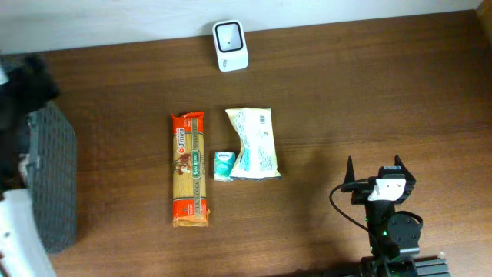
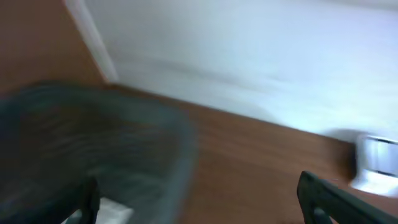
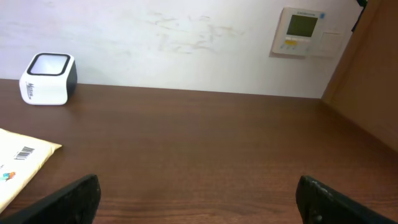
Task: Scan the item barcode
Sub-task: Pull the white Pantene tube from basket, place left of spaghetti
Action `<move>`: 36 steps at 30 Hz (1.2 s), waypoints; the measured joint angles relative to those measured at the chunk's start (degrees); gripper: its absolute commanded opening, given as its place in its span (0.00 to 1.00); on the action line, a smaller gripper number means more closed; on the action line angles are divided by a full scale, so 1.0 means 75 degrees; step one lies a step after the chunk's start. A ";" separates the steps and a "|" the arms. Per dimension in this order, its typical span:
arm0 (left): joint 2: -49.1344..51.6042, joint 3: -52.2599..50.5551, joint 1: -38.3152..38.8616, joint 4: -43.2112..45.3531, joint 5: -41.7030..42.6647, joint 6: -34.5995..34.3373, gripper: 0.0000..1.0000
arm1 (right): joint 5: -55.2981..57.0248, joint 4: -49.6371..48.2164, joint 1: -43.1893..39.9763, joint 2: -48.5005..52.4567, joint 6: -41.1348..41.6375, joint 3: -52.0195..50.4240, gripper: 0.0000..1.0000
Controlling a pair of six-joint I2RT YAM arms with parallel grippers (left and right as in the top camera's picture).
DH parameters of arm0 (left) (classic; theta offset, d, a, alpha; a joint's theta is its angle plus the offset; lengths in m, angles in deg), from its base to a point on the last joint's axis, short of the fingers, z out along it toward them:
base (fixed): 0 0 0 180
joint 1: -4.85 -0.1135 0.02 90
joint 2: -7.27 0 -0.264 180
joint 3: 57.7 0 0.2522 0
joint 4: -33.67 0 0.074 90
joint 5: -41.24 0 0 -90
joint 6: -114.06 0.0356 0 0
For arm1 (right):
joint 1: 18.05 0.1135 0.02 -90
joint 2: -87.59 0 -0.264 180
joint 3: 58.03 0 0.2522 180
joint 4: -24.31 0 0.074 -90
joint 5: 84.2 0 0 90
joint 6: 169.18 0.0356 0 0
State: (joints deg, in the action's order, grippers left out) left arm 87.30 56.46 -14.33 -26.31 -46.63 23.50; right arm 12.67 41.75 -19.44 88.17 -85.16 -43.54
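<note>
The white barcode scanner [image 1: 230, 46] stands at the table's far edge; it also shows in the right wrist view as the scanner [image 3: 48, 79] and, blurred, in the left wrist view as the scanner [image 2: 376, 165]. Mid-table lie an orange pasta pack [image 1: 189, 169], a white-and-blue bag [image 1: 254, 143] and a small teal box [image 1: 224, 165]. A corner of the bag [image 3: 18, 162] shows a barcode. My left gripper [image 2: 202, 208] is open and empty over the grey basket [image 2: 93, 143]. My right gripper [image 1: 375, 165] rests open at the front right, holding nothing.
The grey mesh basket [image 1: 54, 181] sits at the left edge, with my blurred left arm [image 1: 19, 88] above it. Something pale [image 2: 115, 210] lies inside it. A wall thermostat [image 3: 303, 31] hangs behind the table.
</note>
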 measured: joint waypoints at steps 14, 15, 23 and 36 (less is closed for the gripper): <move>0.3532 -0.0956 -0.2634 -0.1128 -0.0965 0.0510 0.91 | 0.0000 -0.0003 0.0000 0.0000 0.0000 0.0000 0.98; 0.3847 -0.0968 -0.2632 -0.1113 -0.1017 0.0589 0.91 | 0.0000 0.0000 0.0000 0.0000 -0.0003 0.0000 0.98; 0.4739 -0.1005 -0.2634 -0.0609 -0.1821 0.0743 0.95 | 0.0000 -0.0003 0.0000 0.0000 -0.0006 0.0000 0.98; 0.5432 -0.1000 -0.2637 -0.0714 -0.2025 0.0915 0.22 | 0.0003 0.0000 0.0000 0.0000 -0.0003 0.0000 0.98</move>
State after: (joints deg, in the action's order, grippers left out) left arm 128.04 48.96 -34.11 -31.66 -61.82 30.37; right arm 12.70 41.75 -19.44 88.17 -85.18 -43.54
